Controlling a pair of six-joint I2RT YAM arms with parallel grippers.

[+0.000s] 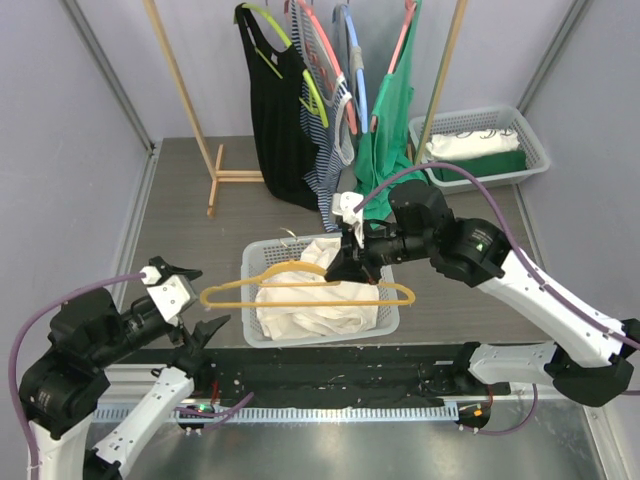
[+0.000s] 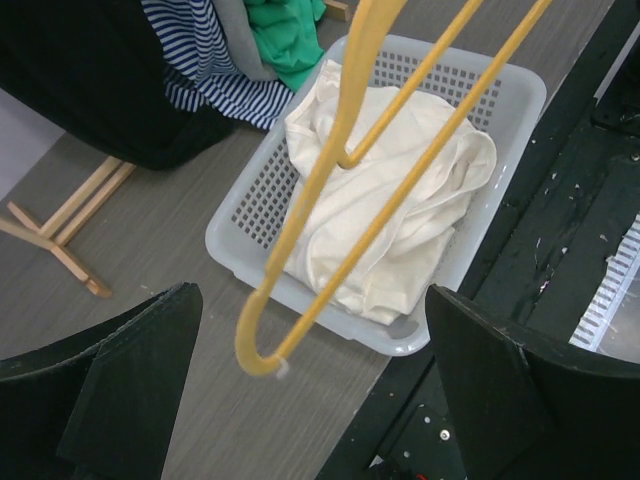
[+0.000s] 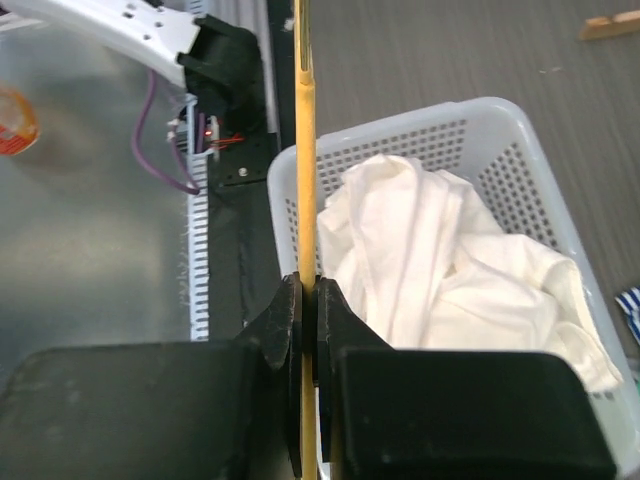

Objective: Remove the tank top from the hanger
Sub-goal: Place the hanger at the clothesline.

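A bare yellow hanger [image 1: 300,292] hangs level over a white basket [image 1: 252,250]. The white tank top [image 1: 318,305] lies crumpled inside that basket, off the hanger. My right gripper [image 1: 346,264] is shut on the hanger near its hook; in the right wrist view the jaws [image 3: 308,300] pinch the yellow bar [image 3: 306,150] above the tank top [image 3: 450,270]. My left gripper [image 1: 198,300] is open, with the hanger's left end between its spread fingers and not touching them. The left wrist view shows that end [image 2: 262,350], the fingers [image 2: 120,390] and the tank top [image 2: 390,200].
A wooden rack at the back carries a black top [image 1: 275,110], a striped one and a green one [image 1: 395,120]. A second white basket [image 1: 535,150] with white and green cloth stands at the back right. A black rail [image 1: 330,360] runs along the table's near edge.
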